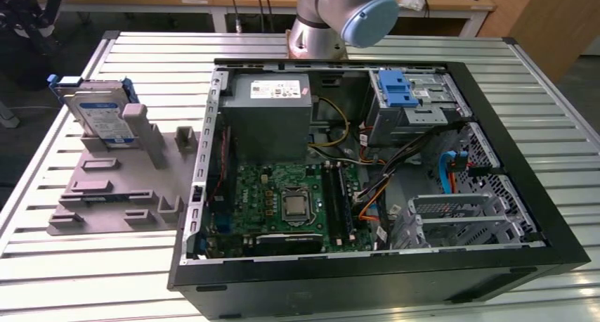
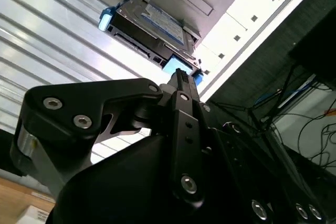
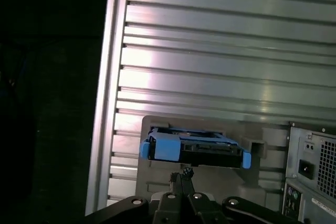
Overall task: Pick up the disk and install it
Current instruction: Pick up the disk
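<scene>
Now you're holding the pincer (image 3: 181,173), tips together and empty, near the disk (image 3: 194,150) standing upright in the grey holder (image 1: 94,195) on the table (image 1: 94,266); be squaring up to its long edges.

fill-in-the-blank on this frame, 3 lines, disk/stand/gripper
1. The disk sits in a grey stand at the exterior view's ____ of the open computer case.
2. The disk stands ____ in the stand, not lying flat.
3. In the first wrist view the gripper points toward the blue-bracketed ____.

Missing words: left; upright; disk
</scene>
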Motion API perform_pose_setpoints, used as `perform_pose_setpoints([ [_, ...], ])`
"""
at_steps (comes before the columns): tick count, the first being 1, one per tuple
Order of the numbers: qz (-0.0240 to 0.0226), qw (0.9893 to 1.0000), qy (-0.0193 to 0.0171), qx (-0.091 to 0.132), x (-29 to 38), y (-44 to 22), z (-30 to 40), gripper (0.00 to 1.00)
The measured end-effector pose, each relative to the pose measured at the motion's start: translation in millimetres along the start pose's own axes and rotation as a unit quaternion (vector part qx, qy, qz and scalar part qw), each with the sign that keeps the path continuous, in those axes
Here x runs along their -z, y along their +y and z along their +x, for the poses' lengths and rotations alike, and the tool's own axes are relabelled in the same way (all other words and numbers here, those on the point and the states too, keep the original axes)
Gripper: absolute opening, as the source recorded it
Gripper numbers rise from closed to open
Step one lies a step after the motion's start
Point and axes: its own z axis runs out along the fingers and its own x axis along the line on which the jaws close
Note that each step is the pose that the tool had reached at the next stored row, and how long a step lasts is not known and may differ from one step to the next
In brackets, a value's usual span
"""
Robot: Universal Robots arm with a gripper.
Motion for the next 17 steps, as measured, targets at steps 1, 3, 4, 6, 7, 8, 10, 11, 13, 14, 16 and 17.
perform_pose_setpoints([
  [1,0.0000,1.0000,0.0002,0.009,0.0,0.0,0.0,0.11],
  [3,-0.0001,0.9996,0.0005,0.027,-0.2,0.0,0.0,0.11],
  [4,-0.0002,0.9993,0.0007,0.036,-0.3,0.0,0.0,0.11],
  [6,-0.0003,0.9985,0.0011,0.054,-0.4,0.0,0.0,0.11],
  [7,-0.0004,0.9980,0.0013,0.063,-0.5,0.0,0.0,0.11],
  [8,-0.0004,0.9974,0.0015,0.073,-0.7,0.0,0.0,0.11],
  [10,-0.0005,0.9959,0.0019,0.091,-0.8,0.0,0.0,0.11],
  [11,-0.0006,0.9950,0.0021,0.100,-0.9,0.0,0.0,0.11],
  [13,-0.0007,0.9930,0.0024,0.118,-1.2,0.0,0.0,0.11],
  [14,-0.0008,0.9919,0.0027,0.127,-1.2,0.0,0.0,0.11],
  [16,-0.0008,0.9894,0.0030,0.145,-1.5,-0.1,0.0,0.11],
  [17,-0.0009,0.9880,0.0032,0.154,-1.6,0.0,0.0,0.11],
])
